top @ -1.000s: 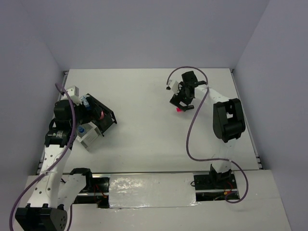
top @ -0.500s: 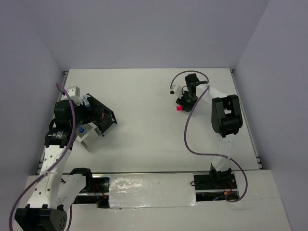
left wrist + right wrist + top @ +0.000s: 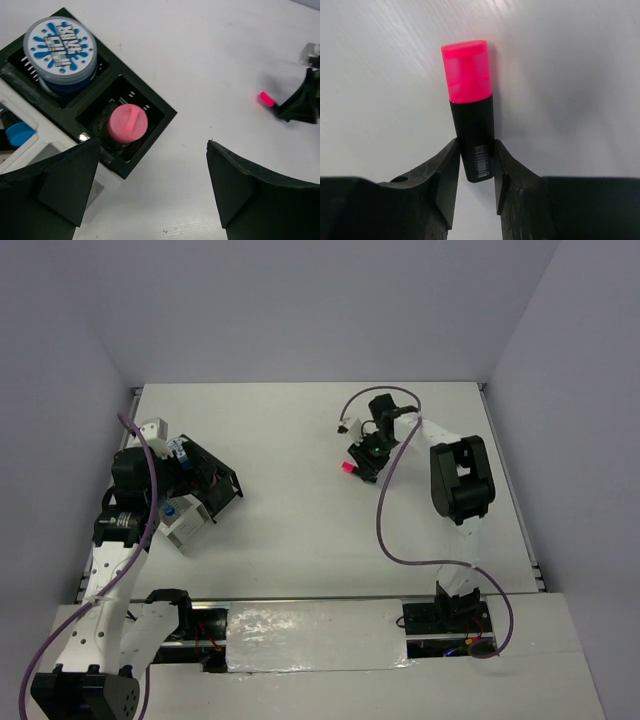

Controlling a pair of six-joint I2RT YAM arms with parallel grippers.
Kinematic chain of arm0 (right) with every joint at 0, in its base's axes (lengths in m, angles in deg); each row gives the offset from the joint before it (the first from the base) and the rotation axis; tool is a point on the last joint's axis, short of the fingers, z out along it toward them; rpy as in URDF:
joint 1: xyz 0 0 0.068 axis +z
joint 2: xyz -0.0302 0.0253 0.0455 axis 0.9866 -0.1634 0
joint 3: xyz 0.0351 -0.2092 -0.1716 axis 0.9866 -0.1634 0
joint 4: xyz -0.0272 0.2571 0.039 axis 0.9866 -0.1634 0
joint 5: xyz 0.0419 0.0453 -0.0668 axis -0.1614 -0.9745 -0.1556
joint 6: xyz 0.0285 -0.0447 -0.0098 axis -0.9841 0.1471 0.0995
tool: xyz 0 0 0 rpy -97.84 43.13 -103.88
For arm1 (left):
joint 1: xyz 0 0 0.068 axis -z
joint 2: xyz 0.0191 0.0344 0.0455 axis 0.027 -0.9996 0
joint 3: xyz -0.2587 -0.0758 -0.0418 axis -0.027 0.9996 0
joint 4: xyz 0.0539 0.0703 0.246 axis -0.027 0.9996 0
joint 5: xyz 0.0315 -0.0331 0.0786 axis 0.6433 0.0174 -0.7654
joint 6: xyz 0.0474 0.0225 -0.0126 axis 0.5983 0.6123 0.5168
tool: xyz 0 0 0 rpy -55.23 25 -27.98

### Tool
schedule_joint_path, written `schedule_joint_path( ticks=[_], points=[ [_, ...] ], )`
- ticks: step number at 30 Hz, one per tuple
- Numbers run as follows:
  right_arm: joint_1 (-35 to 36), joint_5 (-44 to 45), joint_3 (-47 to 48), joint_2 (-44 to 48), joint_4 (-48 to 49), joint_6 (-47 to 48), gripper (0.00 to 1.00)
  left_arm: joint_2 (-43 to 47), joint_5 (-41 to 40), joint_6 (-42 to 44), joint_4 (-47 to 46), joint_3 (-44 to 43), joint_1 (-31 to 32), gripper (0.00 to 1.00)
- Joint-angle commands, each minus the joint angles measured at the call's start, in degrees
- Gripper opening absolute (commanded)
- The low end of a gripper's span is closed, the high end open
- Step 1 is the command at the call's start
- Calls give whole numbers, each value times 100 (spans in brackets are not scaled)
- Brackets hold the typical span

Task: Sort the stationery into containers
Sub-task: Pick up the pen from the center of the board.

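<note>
Short black plastic marker with pink cap (image 3: 472,112) is clamped at its barrel by right gripper (image 3: 476,155). Long axis is aligned with the fingers, cap pointed outward. Left gripper (image 3: 152,150) is spread wide.

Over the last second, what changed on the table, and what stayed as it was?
The right gripper closed on the pink-capped marker and carried it a little to the left in the top view, toward the organizer. The left gripper stayed wide open above the organizer, and the blue-white roll and pink cylinder stayed in its black compartments.
</note>
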Motion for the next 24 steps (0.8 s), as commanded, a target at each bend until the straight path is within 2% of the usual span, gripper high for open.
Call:
schedule_joint_path(
  ticks=[1,2,3,4,6,7,8,9,11,12,15,20,24],
  points=[
    [528,49,-1116,1550,1518,-1625,0,122,607,-227,-601,-173,3,99],
    [608,234,-1287,2052,2070,-2424,0,104,904,-507,-767,-208,12,99],
    [713,427,-1419,2057,2249,-2432,0,78,1055,-510,-882,-243,3,99],
    [862,594,-1525,2432,2312,-3206,0,34,1213,-884,-1014,-270,3,99],
    [1398,1200,-1631,2715,2548,-3923,0,8,1872,-1439,-1504,-113,20,99],
    [1826,1672,-1962,3065,2767,-4526,0,-1,2074,-2059,-2125,88,21,99],
    [2022,1868,-2191,3260,3361,-4845,0,-1,2015,-2370,-2296,160,81,99],
    [2198,2114,-2437,3679,3698,-5588,0,-10,1902,-2791,-2490,204,213,99],
    [2785,2528,-2958,3955,4113,-6068,0,34,1621,-3101,-2658,318,476,99],
    [3032,3313,-2958,4060,3984,-6349,0,60,1410,-3355,-2737,354,565,99],
    [3833,4476,-2783,4088,3859,-6491,0,104,1050,-3576,-2896,345,986,99],
    [4606,5488,-2389,4062,3677,-6457,0,-150,697,-3569,-2545,73,1549,99],
    [4792,5483,-2098,3973,3455,-6378,0,-334,363,-3428,-2412,29,1936,99]
  ],
)
